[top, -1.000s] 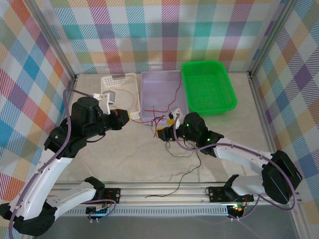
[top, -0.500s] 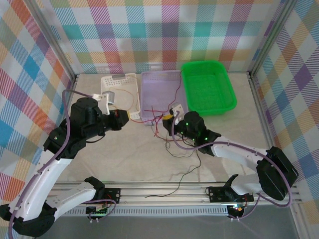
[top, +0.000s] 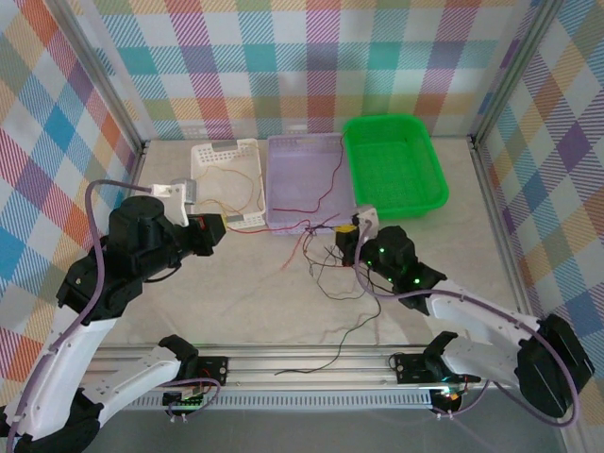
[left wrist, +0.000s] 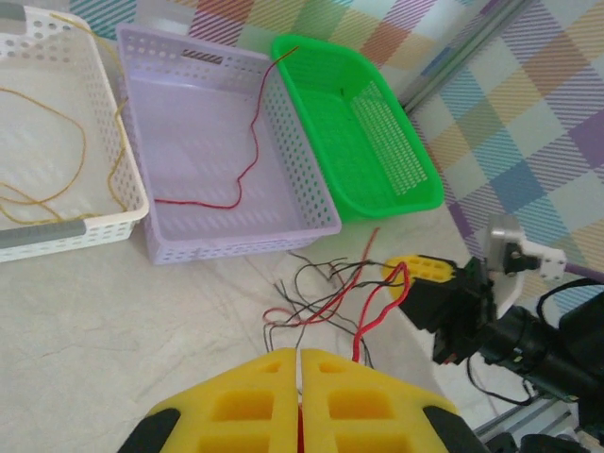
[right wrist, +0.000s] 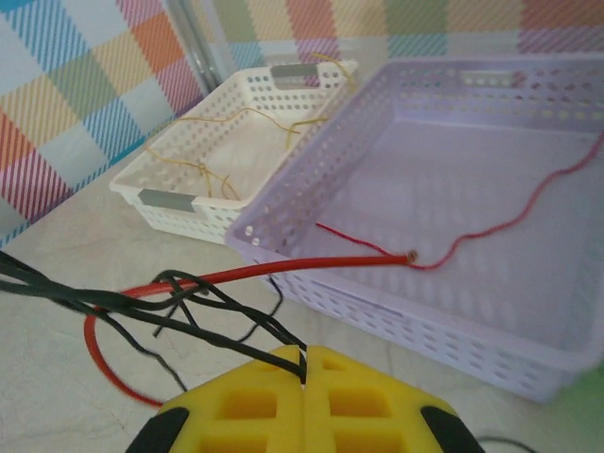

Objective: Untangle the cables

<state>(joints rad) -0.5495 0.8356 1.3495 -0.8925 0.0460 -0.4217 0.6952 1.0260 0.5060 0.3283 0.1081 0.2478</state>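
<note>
A: Where do we stand with the grippers?

B: Our left gripper (left wrist: 302,354) has its yellow pads pressed together. A thin red wire (left wrist: 360,332) runs into the seam, so we judge it clamped on that strand. Our right gripper (right wrist: 304,351) is closed as well, pinching several thin black wires (right wrist: 170,300).

A: And the cables themselves?

B: The loose knot of red and black wires (top: 330,274) hangs above the pale table (top: 236,302), just on the near side of the lavender perforated plastic tray (top: 304,139), between our two grippers. One red wire (top: 316,196) lies inside that tray. Yellow-orange wires (top: 231,193) lie in the white perforated basket (top: 203,151) to its left. The green plastic basket (top: 392,120) stands on the right.

A: What could go wrong from here?

B: If we draw apart too fast, the loops may cinch into a tighter knot instead of opening. Strands this thin could also slide out from between our pads. The red strand passes close to the tray's near wall, where we think it might catch in a hole or hook the sorted red wire and drag it out. One black tail (top: 351,332) trails toward the metal rail (top: 311,368) at the near edge and could snag there.
</note>
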